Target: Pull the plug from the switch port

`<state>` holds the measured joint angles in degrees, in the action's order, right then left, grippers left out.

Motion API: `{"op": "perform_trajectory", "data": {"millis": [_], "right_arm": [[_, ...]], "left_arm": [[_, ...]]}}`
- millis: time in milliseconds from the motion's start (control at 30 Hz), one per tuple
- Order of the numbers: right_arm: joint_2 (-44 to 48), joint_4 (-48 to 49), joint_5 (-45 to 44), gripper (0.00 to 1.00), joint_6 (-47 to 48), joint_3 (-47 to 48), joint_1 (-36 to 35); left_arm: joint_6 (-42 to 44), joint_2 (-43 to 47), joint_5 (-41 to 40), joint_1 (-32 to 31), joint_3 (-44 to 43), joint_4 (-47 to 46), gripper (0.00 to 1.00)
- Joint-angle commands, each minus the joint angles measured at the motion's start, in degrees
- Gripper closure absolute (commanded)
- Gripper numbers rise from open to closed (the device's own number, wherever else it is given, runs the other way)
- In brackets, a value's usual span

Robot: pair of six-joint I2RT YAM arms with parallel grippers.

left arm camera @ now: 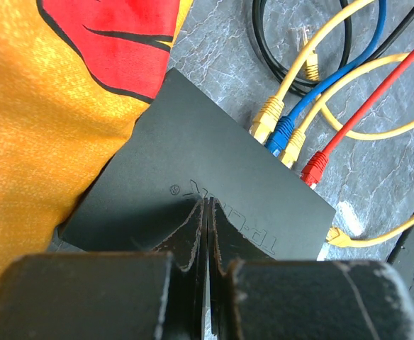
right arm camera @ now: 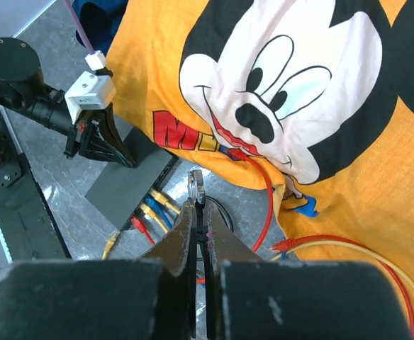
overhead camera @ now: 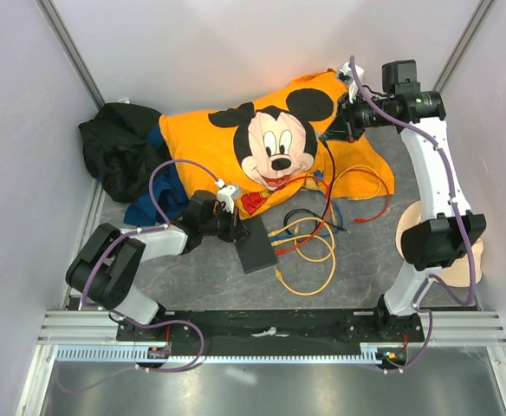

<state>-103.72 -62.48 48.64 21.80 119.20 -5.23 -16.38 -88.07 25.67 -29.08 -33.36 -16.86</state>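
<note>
The switch [overhead camera: 255,246] lies flat on the grey tabletop [overhead camera: 210,282], left of the middle and just ahead of my left arm, its far corner against the edge of the orange Mickey Mouse shirt [overhead camera: 236,139]. Along its right-hand edge I see four plugs seated side by side: a yellow plug [left arm camera: 264,127], a blue plug [left arm camera: 282,132], a second yellow plug [left arm camera: 293,146] and a red plug [left arm camera: 313,170]. A loose yellow plug [left arm camera: 338,237] lies on the tabletop just beside the switch's near corner.

My left gripper [left arm camera: 205,207] is closed, fingertips together and resting on the switch's top face.

My right gripper [right arm camera: 196,207] is up over the shirt, well apart from the switch. It is closed too, with a small pale plug [right arm camera: 195,183] pinched at its tips; a dark cable [overhead camera: 330,178] hangs from it down to the tangle of cables right of the switch. A black heap of cloth [overhead camera: 119,147] sits at far left.
</note>
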Motion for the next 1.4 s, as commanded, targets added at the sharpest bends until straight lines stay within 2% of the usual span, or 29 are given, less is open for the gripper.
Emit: {"op": "perform_trajectory", "data": {"millis": [0,100,233,300,367,467,767,833,1167,1267,1367], "right_arm": [[3.61,4.02,-2.23,0.99,-3.96,1.65,2.33],[4.32,7.09,-3.2,0.99,-7.64,6.38,7.41],[1.78,11.31,-3.29,1.0,-15.89,24.36,16.89],[2.72,18.33,-3.03,1.0,-23.8,26.35,20.68],[5.01,27.53,-2.5,1.0,-29.5,22.94,25.87],[8.97,32.76,-5.64,1.0,-29.02,16.26,29.66],[12.49,35.85,-22.25,1.0,-20.14,1.4,31.78],[11.88,35.76,-31.09,1.0,-17.59,-2.56,31.78],[8.46,39.01,-45.99,1.0,-12.49,-3.36,31.43],[7.4,40.67,-48.28,1.0,-10.74,-3.44,31.43],[7.48,42.61,-44.53,1.0,-9.59,-4.14,31.34]], "left_arm": [[3.64,-0.44,-2.29,-0.8,2.95,6.67,0.98],[3.64,-0.08,-2.21,-0.8,3.48,6.4,0.98],[3.64,0.36,-2.2,-0.89,3.83,5.7,0.98],[3.64,0.27,-2.12,-0.89,3.92,5.7,0.98],[3.64,0.36,-2.12,-0.89,3.92,5.61,0.98],[3.64,0.45,-1.94,-0.98,4.18,5.35,0.98],[3.64,1.76,-1.94,-0.98,5.33,4.03,0.98],[3.64,2.2,-2.11,-0.98,5.59,3.77,0.98],[3.64,2.29,-1.94,-0.98,5.85,3.5,0.98],[3.64,2.55,-1.94,-0.98,5.94,3.5,0.98],[3.64,2.73,-1.85,-0.98,6.03,3.5,0.98]]}}
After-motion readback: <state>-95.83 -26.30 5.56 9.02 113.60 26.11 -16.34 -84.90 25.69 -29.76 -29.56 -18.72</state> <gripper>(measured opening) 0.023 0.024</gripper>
